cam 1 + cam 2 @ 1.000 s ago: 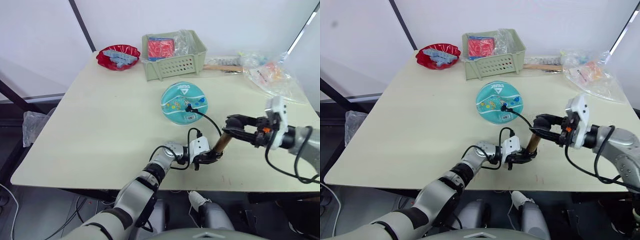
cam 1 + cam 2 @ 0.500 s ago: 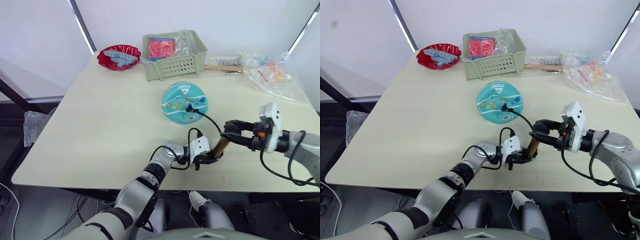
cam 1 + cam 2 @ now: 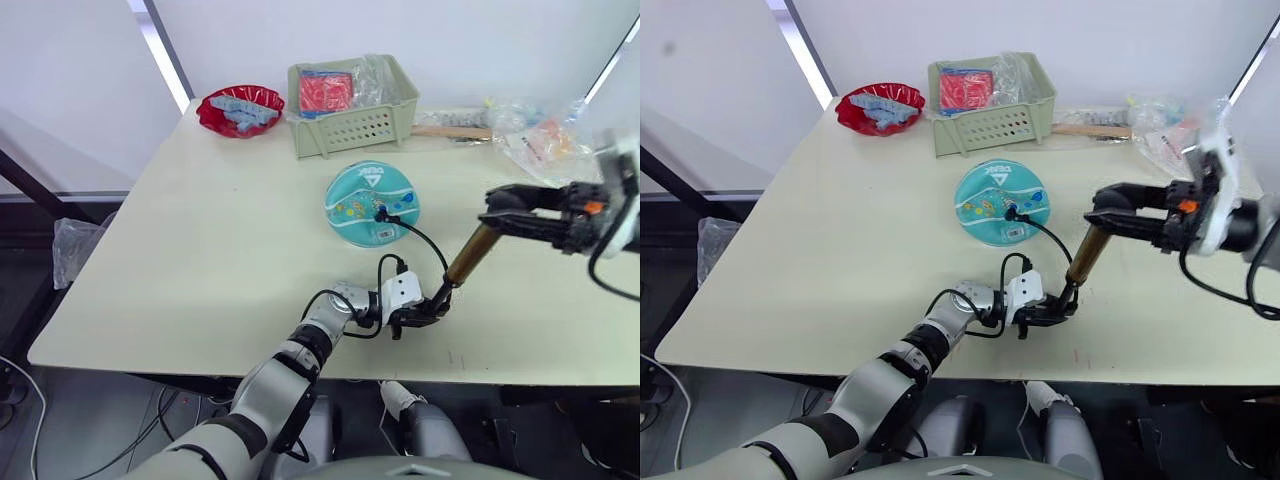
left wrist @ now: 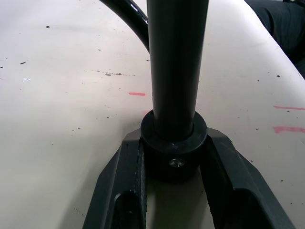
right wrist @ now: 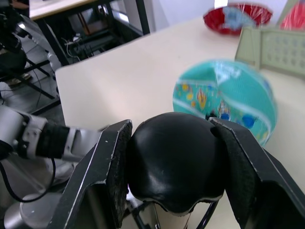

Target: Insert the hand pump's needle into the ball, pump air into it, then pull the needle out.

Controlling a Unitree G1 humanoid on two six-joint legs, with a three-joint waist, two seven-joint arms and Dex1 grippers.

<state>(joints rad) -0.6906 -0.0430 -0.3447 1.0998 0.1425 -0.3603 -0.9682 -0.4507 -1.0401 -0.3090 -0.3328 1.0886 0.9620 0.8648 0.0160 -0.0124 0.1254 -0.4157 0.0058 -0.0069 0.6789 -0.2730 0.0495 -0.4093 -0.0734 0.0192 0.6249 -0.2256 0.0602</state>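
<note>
Since the earlier frame the T-handle (image 3: 1110, 222) has been raised by the right end effector (image 3: 1122, 222), clamped on it; the hand pump's (image 3: 1083, 256) base is gripped by the left end effector (image 3: 1052, 309).

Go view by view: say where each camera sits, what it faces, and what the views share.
Head eyes: look forward and down at the table, ball, pump and both arms.
Left wrist: along the left gripper, jaws shut on the pump's base.
Right wrist: along the right gripper, clamping the handle, ball beyond.
All show the pump.
</note>
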